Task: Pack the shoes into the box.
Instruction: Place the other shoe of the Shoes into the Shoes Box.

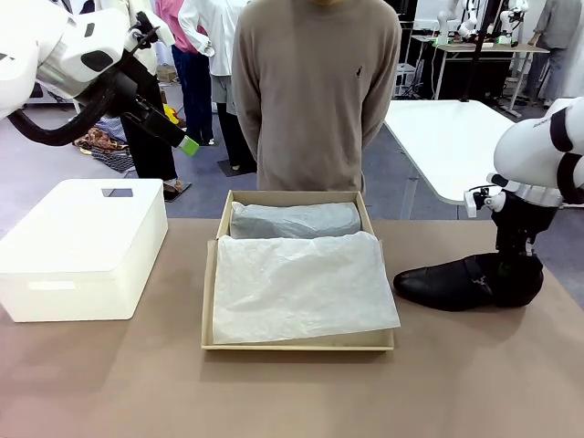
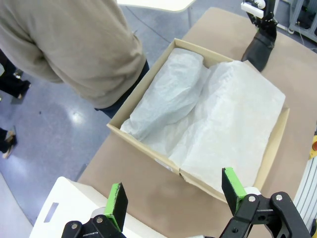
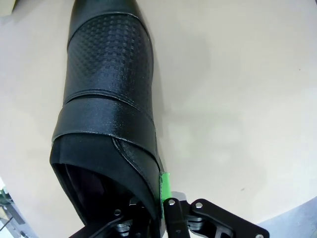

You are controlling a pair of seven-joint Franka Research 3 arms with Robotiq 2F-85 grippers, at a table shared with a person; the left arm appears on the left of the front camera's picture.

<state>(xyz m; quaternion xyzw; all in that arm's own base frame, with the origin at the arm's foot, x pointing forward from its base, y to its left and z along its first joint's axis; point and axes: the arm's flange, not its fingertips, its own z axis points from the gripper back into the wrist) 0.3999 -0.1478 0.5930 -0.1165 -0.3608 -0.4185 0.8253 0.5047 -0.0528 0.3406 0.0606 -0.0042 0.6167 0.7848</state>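
A: Where is the shoe [image 1: 447, 285] sitting?
B: On the table [image 1: 274, 401], at the box's [image 1: 301, 345] 3 o'clock, toe pointing at it.
A: Who is holding it?
B: The right gripper [image 3: 158, 197] is pinching its heel wall; the left gripper [image 2: 174, 192] is hovering at 10 o'clock, gaping wide, holding nothing.

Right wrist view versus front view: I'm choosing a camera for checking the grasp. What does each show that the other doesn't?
Wrist view adds: the shoe's embossed top, and a green pad pressed on its heel rim. Front view adds: the paper-lined box, white bin, person, raised left end effector. Shared: shoe lying on the table, right end effector gripping its heel.
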